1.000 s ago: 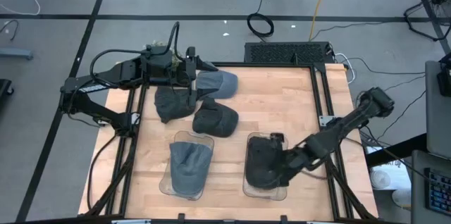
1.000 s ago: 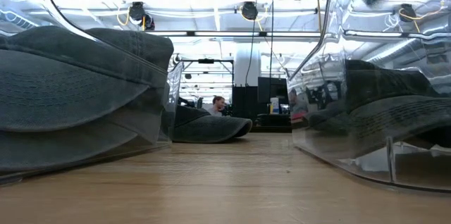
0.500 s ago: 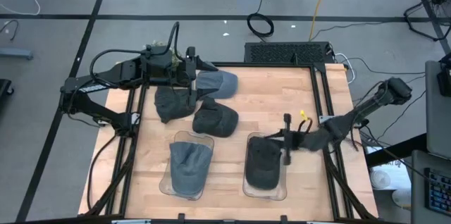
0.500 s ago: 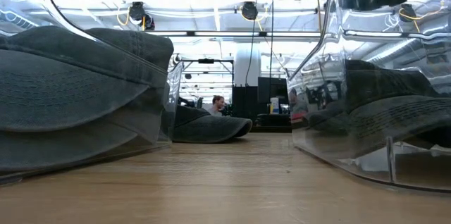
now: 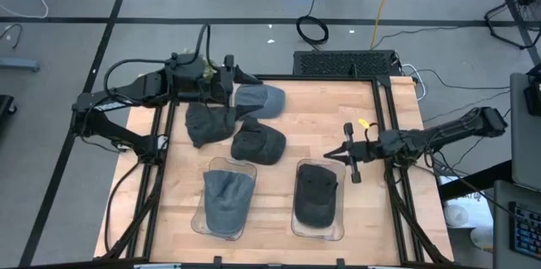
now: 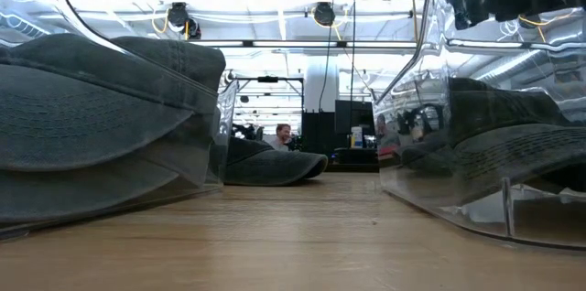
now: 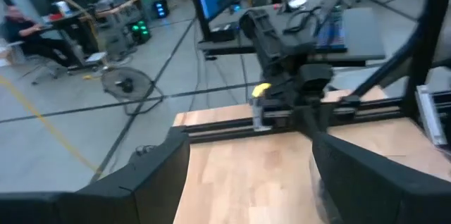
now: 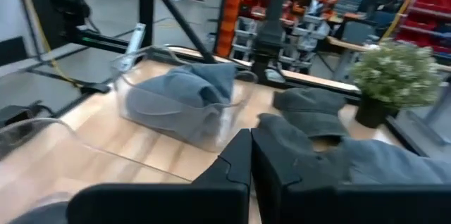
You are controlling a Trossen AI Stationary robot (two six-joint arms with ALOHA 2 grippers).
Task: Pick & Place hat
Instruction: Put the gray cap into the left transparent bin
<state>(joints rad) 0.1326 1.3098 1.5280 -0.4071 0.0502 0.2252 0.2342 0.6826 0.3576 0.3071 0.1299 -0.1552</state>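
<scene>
Three hats lie loose on the table's far left: a blue-grey hat (image 5: 265, 100), a dark hat (image 5: 208, 123) and another dark hat (image 5: 259, 143). A blue-grey hat (image 5: 226, 200) fills the left clear container (image 5: 205, 170). A dark hat (image 5: 316, 196) lies in the right clear container (image 5: 337, 228). My left gripper (image 5: 234, 83) (image 7: 246, 182) hangs open above the loose hats, with nothing between its fingers. My right gripper (image 5: 331, 156) (image 8: 251, 160) is shut and level, pointing toward the table's left, just beyond the right container's far end.
The black frame rail (image 5: 390, 134) runs along the table's right edge under my right arm. A potted plant (image 8: 398, 76) stands at the far left corner. Bare wood (image 5: 338, 108) lies at the far right. In the low view both containers flank a loose hat (image 6: 275, 167).
My right gripper, still shut, has drawn back from the dark hat in the right container toward the table's far right. It has tipped from pointing down to level. The hat stays in the container.
</scene>
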